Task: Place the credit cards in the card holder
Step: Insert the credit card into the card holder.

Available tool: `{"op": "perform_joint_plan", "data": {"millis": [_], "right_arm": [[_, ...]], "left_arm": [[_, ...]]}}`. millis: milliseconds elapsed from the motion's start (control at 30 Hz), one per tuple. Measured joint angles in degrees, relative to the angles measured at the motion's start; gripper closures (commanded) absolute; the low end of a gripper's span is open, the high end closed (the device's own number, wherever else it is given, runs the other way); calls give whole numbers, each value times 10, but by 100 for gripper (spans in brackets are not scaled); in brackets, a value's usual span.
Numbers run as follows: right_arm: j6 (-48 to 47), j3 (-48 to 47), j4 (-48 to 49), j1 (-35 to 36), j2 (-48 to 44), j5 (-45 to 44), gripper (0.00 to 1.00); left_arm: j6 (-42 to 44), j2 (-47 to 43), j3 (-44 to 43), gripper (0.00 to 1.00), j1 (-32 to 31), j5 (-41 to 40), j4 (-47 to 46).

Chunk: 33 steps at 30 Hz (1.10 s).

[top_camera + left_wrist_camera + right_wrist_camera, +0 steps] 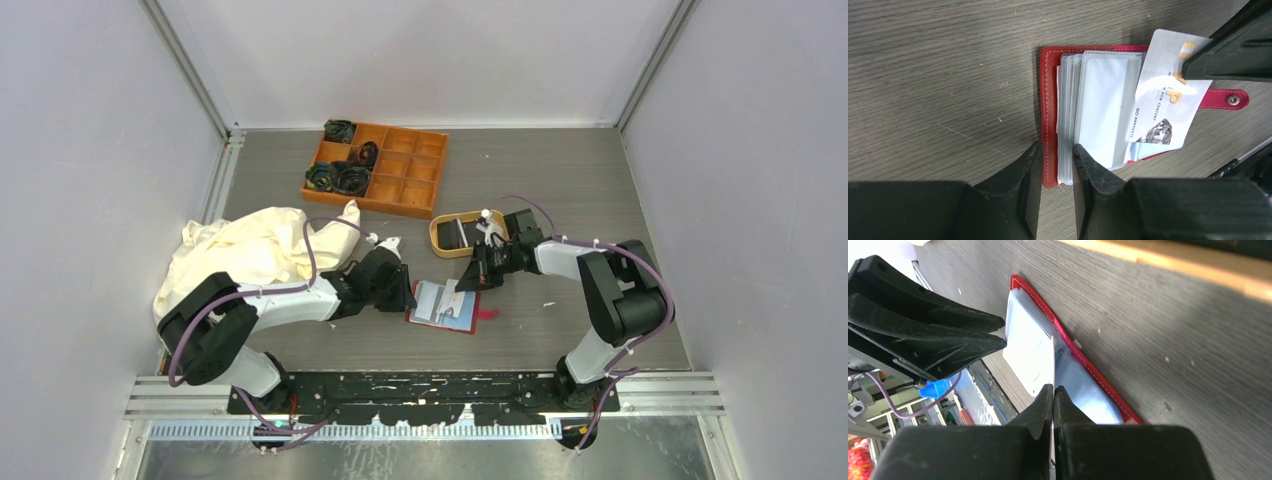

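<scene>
The red card holder [443, 306] lies open on the table, its clear pockets facing up. My left gripper [1057, 170] is shut on the card holder [1049, 100] at its left edge, pinching the red cover and the stack of pockets between its fingers. My right gripper [1053, 389] is shut on a white credit card [1053, 357], seen edge-on. In the left wrist view this credit card [1163, 100] slants over the pockets' right side, its lower end against them, beneath the right gripper [1233, 45]. The snap tab [1228, 99] sticks out to the right.
A tan oval tray [436, 232] with something dark in it stands just behind the right gripper [478, 275]. An orange compartment box [400, 170] holding dark bundles sits at the back. A cream cloth [250, 250] is heaped beside the left arm.
</scene>
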State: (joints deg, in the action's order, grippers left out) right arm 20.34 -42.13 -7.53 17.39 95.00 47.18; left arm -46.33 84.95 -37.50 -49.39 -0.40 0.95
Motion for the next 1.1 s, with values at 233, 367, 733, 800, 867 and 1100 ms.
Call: {"op": "perform_joint_plan", "data": {"millis": [233, 367, 733, 800, 867, 1100], "right_arm": [[77, 46, 52, 0, -19, -14, 99], [114, 49, 70, 1, -17, -23, 99], [130, 49, 82, 35, -16, -39, 99], [130, 52, 84, 37, -16, -39, 98], [130, 53, 87, 38, -16, -38, 97], [125, 54, 89, 42, -16, -33, 93]], "left_arm": [[-1, 0, 0, 71, 0, 0, -1], [-2, 0, 0, 72, 0, 1, -2], [-2, 0, 0, 72, 0, 1, -1], [-2, -1, 0, 72, 0, 2, -1], [-2, -1, 0, 71, 0, 2, -1], [-2, -1, 0, 71, 0, 3, -1]]}}
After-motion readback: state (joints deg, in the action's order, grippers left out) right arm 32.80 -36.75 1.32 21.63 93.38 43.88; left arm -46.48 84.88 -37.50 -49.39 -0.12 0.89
